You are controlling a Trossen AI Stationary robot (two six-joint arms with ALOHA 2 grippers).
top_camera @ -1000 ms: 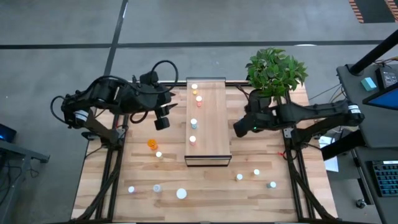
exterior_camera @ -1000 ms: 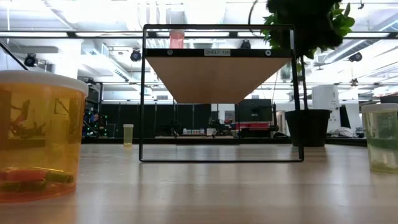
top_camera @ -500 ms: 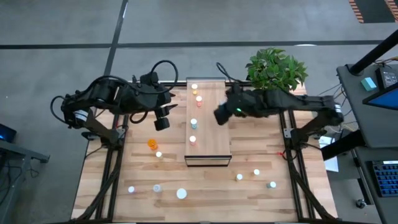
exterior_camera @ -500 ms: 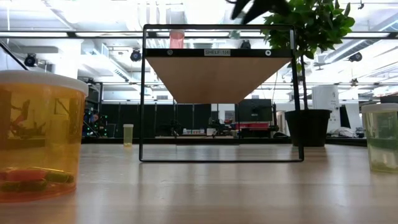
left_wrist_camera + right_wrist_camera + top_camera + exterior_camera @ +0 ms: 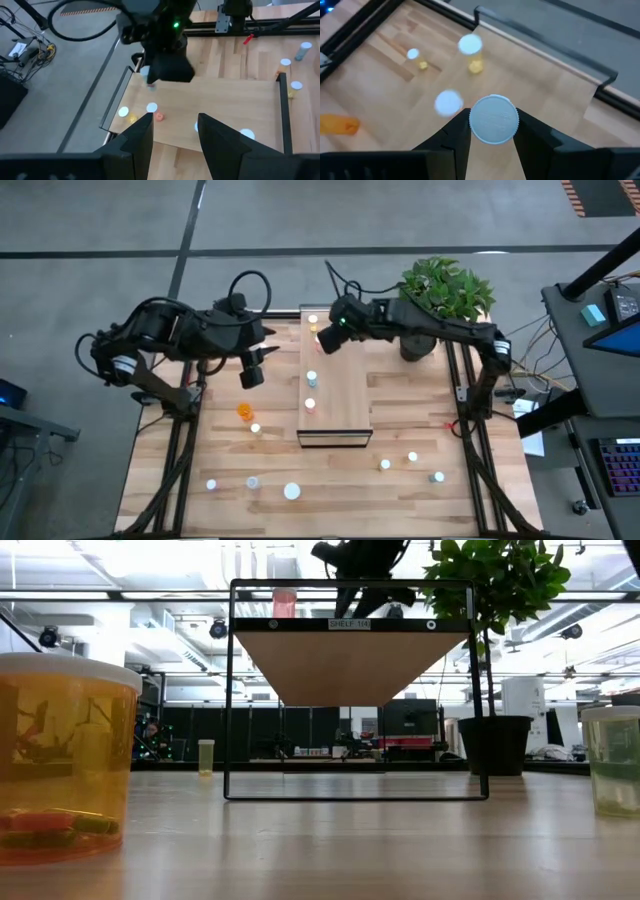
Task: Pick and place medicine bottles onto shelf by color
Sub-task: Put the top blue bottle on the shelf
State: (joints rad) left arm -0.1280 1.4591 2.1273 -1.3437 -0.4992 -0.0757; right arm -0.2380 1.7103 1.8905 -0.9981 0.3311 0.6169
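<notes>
The shelf (image 5: 340,385) is a long light-wood board standing on the tabletop; several bottles stand on it, such as one at mid-length (image 5: 311,377). My right gripper (image 5: 322,340) hovers over the shelf's far end, shut on a white-capped bottle (image 5: 493,119); it also shows in the low view (image 5: 358,580) above the shelf board (image 5: 345,650). My left gripper (image 5: 250,372) is open and empty, left of the shelf and above the table (image 5: 175,122). An orange bottle (image 5: 244,411) and other loose bottles stand on the table nearer the front. My right gripper pinches the bottle between its two fingers (image 5: 458,131), just under the white cap (image 5: 493,119), one finger on each side. The fingers point down from above. The bottle stands upright in the hold, lifted clear of the shelf; its body is hidden under the cap.
A potted plant (image 5: 445,290) stands at the table's far right corner. Loose bottles lie near the front edge, left (image 5: 252,481) and right (image 5: 412,457), with a larger white-capped one (image 5: 291,491). An orange bottle (image 5: 60,755) stands very close to the low camera.
My right gripper has swung from beside the plant, right of the shelf, toward the table's left and far edge, and now hangs over the shelf's far end.
</notes>
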